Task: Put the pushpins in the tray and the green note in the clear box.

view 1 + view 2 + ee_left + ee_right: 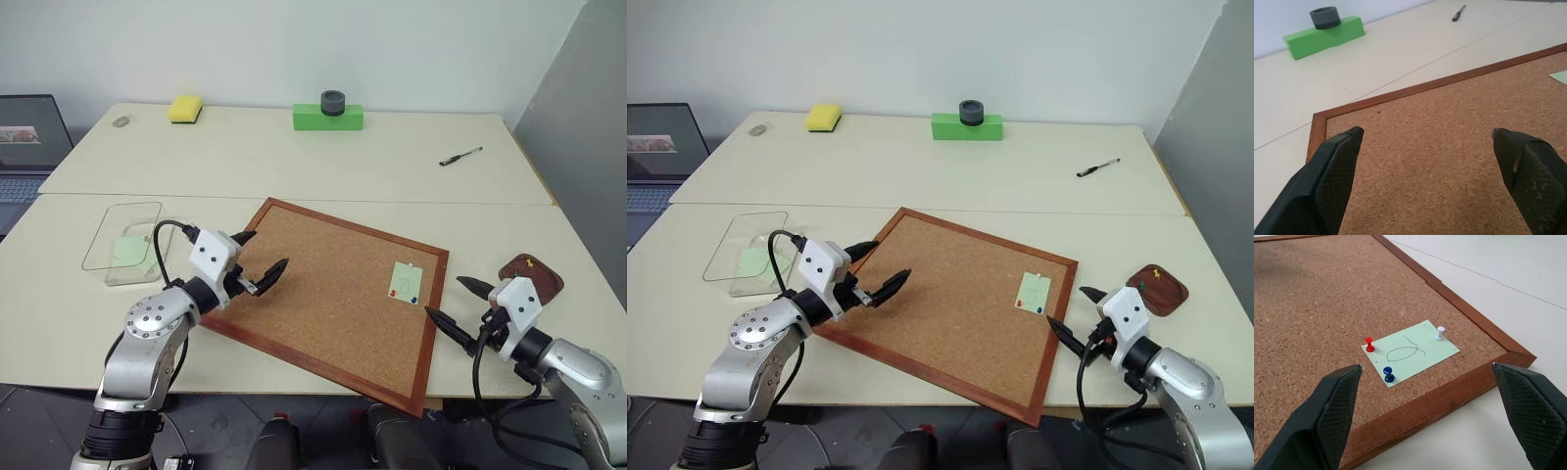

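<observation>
Cream table (294, 166); green note (1410, 351) pinned on corkboard (323, 294); both hands spread, empty.

We count five pushpins: red (1369, 343), blue (1388, 374) and white (1440, 333) on one green note (1409, 352), one yellow (530, 261) and one green in the single tray (544, 284). We see one clear box (110, 230), one corkboard (333, 294) and one pen (460, 156).

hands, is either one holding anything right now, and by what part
Nothing is held. The left hand hangs open over the corkboard, and the right hand is open just short of the green note, which is pinned to the board.
</observation>
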Robot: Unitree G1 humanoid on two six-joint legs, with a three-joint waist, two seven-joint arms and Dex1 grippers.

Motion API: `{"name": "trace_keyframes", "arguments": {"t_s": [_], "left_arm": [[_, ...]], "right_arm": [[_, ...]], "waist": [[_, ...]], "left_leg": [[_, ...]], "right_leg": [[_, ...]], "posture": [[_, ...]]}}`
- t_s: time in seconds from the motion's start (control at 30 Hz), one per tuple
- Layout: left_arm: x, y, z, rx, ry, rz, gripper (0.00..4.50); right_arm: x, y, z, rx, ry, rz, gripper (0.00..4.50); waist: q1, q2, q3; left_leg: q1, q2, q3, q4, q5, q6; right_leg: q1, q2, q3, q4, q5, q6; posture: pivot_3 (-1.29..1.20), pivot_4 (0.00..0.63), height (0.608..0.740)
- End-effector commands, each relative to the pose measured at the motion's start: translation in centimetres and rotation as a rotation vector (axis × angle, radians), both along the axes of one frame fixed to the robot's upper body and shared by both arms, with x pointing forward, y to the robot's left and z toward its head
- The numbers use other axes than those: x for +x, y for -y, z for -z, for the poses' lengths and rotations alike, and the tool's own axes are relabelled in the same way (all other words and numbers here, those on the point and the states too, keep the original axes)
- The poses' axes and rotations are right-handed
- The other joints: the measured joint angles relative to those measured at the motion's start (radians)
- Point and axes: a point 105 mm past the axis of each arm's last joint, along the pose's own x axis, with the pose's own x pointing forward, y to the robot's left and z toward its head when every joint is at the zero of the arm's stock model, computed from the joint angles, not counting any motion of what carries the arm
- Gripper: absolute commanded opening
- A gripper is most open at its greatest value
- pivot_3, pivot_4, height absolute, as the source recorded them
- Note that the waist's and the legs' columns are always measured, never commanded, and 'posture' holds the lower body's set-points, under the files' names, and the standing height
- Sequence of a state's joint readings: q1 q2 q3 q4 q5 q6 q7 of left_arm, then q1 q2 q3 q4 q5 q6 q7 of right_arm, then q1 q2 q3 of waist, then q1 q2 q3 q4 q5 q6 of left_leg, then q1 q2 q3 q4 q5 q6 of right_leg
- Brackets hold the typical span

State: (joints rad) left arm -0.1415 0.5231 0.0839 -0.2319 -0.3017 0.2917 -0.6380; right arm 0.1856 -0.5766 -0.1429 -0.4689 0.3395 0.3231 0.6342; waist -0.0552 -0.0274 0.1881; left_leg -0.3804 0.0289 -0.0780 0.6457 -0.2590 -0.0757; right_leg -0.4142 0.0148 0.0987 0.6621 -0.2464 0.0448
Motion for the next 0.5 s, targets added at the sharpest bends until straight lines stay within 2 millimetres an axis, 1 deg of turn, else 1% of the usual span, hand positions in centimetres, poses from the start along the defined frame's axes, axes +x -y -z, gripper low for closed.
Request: {"name": "trace_keyframes", "arguments": {"t_s": [0.03,0.1,0.23,0.3,0.4,0.5], "left_arm": [[-0.1,0.1,-1.5,0.007,0.059,0.027,4.47],[0.0,-0.1,-1.2,0.03,0.044,-0.002,4.47],[-0.2,0.1,-0.9,0.028,0.025,0.01,4.47],[-0.3,0.2,-1.1,0.008,0.032,0.027,4.47],[-0.6,0.7,-1.4,-0.05,-0.007,0.071,4.47],[-0.5,0.8,-1.9,-0.06,0.017,0.076,4.47]], "right_arm": [[0.0,-0.1,-1.4,-0.006,0.045,-0.021,4.5],[0.1,0.0,-1.5,-0.008,0.049,-0.019,4.5],[0.1,-0.1,-1.4,-0.005,0.048,-0.022,4.5],[0.2,-0.2,-1.3,0.004,0.048,-0.025,4.5],[0.3,-0.5,-1.1,0.008,0.046,-0.035,4.5],[0.4,-0.6,-1.2,0.01,0.049,-0.036,4.5]], "waist": [[0.0,0.0,0.0],[0.0,0.0,0.0],[0.0,0.0,0.0],[0.0,0.0,0.0],[0.0,0.0,0.0],[0.0,0.0,0.0]], "left_leg": [[0.0,0.0,0.0,0.0,0.0,0.0],[0.0,0.0,0.0,0.0,0.0,0.0],[0.0,0.0,0.0,0.0,0.0,0.0],[0.0,0.0,0.0,0.0,0.0,0.0],[0.0,0.0,0.0,0.0,0.0,0.0],[0.0,0.0,0.0,0.0,0.0,0.0]], "right_leg": [[0.0,0.0,0.0,0.0,0.0,0.0],[0.0,0.0,0.0,0.0,0.001,0.001],[0.0,0.0,0.0,0.0,0.002,0.003],[0.0,0.0,0.0,0.0,0.002,0.003],[0.0,0.0,0.0,0.0,0.002,0.003],[0.0,0.0,0.0,0.0,0.002,0.003]], "posture": [[0.0,0.15,0.74],[0.0,0.15,0.74],[0.0,0.15,0.74],[0.0,0.15,0.74],[0.0,0.15,0.74],[0.0,0.15,0.74]]}}
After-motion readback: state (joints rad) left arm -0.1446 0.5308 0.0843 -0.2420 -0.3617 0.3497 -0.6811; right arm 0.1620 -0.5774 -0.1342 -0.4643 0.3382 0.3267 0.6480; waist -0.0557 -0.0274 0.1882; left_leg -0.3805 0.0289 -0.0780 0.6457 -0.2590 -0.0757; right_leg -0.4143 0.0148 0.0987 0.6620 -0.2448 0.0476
